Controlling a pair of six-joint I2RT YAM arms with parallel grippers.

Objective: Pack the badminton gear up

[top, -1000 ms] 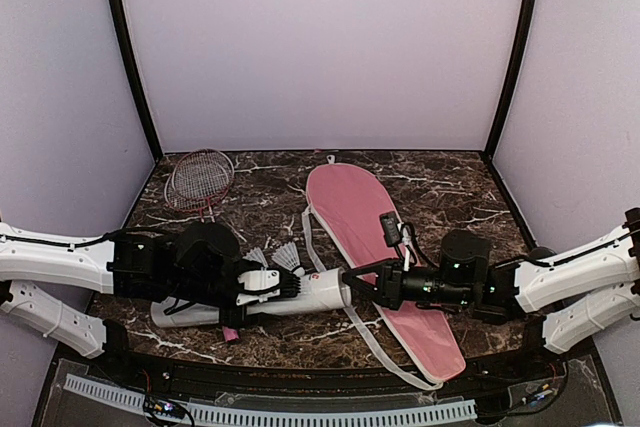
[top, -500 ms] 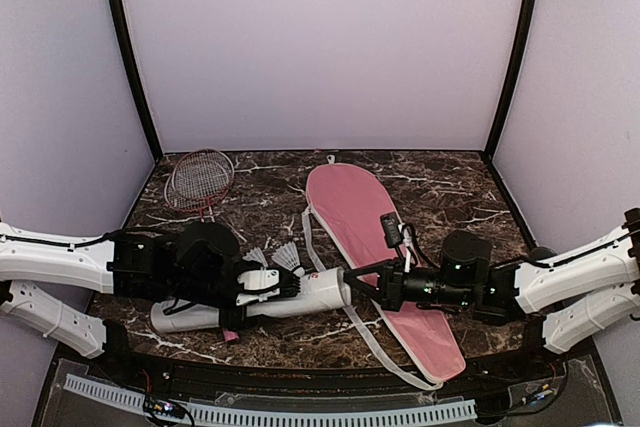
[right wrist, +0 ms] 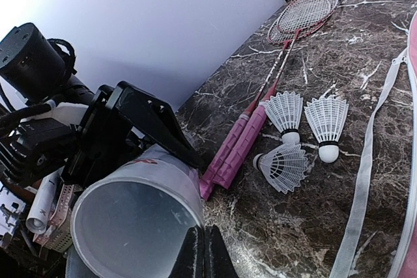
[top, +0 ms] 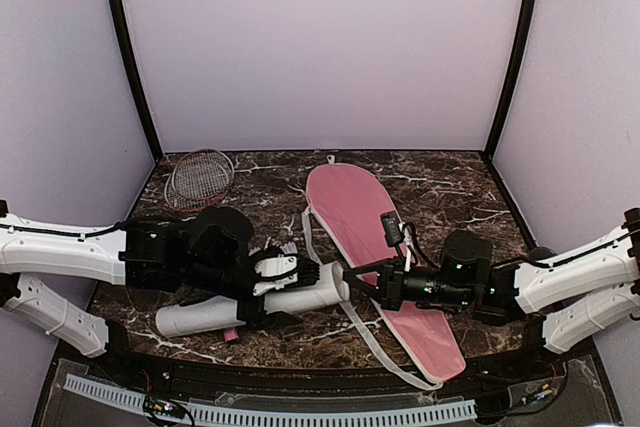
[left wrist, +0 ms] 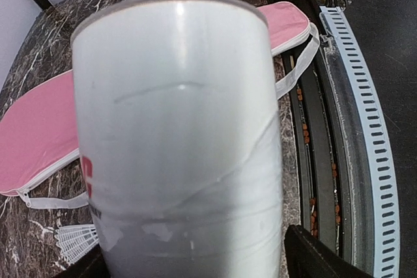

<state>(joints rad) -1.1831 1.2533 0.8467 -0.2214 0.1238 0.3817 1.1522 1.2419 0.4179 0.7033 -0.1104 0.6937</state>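
The white tube [top: 195, 315] is held off the marble table [top: 450, 187] at a slant near the front edge, clamped round its middle by the left gripper [top: 275, 295] with one finger [left wrist: 313, 258] seen pressed against its side. The right gripper [right wrist: 202, 242] is closed to a thin slit on the rim of the tube's open mouth. The three shuttlecocks [right wrist: 287, 115] are lain together just beside the pink handles of the two rackets [right wrist: 238, 144] – behind the tube – and the pink bag [top: 355, 212] is laid flat to the right, under the right arm.
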